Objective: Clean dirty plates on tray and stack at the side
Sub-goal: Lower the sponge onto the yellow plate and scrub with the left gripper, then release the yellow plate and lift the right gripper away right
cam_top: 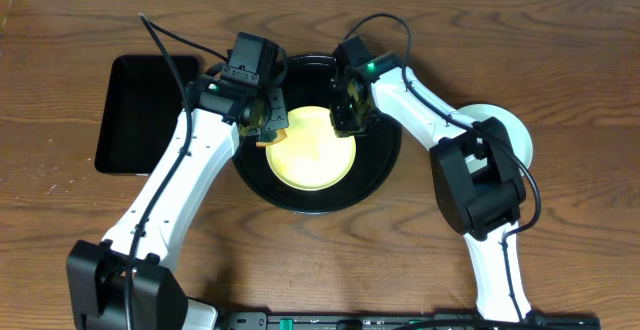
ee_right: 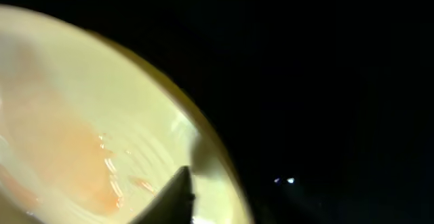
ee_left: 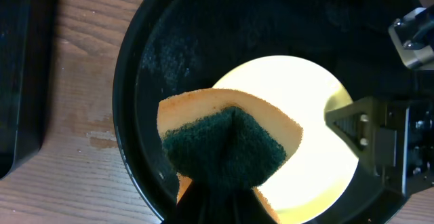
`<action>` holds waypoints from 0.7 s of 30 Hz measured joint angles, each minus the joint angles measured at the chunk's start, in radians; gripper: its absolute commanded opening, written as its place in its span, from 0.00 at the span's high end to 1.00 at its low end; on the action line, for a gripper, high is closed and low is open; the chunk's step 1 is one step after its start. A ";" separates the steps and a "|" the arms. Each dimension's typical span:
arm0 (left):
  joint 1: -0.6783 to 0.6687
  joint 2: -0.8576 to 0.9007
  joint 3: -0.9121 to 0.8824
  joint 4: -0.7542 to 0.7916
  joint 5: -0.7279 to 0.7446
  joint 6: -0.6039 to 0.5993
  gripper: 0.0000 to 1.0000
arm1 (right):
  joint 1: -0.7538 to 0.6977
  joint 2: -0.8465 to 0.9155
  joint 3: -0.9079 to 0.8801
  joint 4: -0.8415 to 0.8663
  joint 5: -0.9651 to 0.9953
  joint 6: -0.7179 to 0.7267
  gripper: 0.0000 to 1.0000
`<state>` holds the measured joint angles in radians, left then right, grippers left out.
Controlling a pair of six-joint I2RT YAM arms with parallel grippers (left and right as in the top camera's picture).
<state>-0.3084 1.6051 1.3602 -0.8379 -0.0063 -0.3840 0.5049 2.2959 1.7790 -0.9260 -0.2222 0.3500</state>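
Observation:
A pale yellow plate [cam_top: 318,155] lies in the round black tray [cam_top: 385,165]. The right wrist view shows orange smears on the yellow plate [ee_right: 74,142]. My left gripper [cam_top: 268,120] is shut on a yellow sponge with a green scouring side [ee_left: 227,142], held over the plate's left edge [ee_left: 319,108]. My right gripper [cam_top: 350,118] is at the plate's upper right rim, one finger [ee_right: 178,193] inside the rim, pinching it. A light mint plate [cam_top: 518,135] lies on the table at the right, partly hidden by my right arm.
A smaller black rectangular tray [cam_top: 140,115] lies on the table left of the round tray and shows at the left edge of the left wrist view [ee_left: 17,81]. The arm bases stand at the front edge.

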 measured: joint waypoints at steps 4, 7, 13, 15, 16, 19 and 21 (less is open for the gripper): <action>0.000 0.002 0.000 0.000 0.000 0.000 0.92 | -0.005 0.000 -0.005 -0.009 -0.044 0.003 0.99; 0.000 0.003 0.000 0.000 0.000 0.000 0.93 | -0.003 0.000 -0.008 -0.014 -0.069 0.001 0.99; 0.000 0.003 0.000 0.001 0.000 0.000 0.92 | -0.022 -0.005 -0.020 -0.012 -0.124 -0.031 0.99; 0.000 0.003 0.000 0.001 0.000 0.000 0.93 | -0.035 -0.008 -0.025 -0.011 -0.153 -0.047 0.99; 0.000 0.003 0.000 0.001 0.000 0.000 0.92 | -0.042 -0.012 -0.028 -0.013 -0.166 -0.055 0.99; 0.000 0.003 0.000 0.001 0.000 0.000 0.93 | -0.072 -0.042 -0.037 -0.031 -0.203 -0.082 0.99; 0.000 0.003 0.000 0.001 0.000 0.000 0.93 | -0.106 -0.081 -0.040 -0.045 -0.214 -0.102 0.99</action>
<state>-0.3084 1.6085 1.3602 -0.8371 -0.0063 -0.3843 0.3988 2.2150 1.7393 -0.9707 -0.4358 0.2481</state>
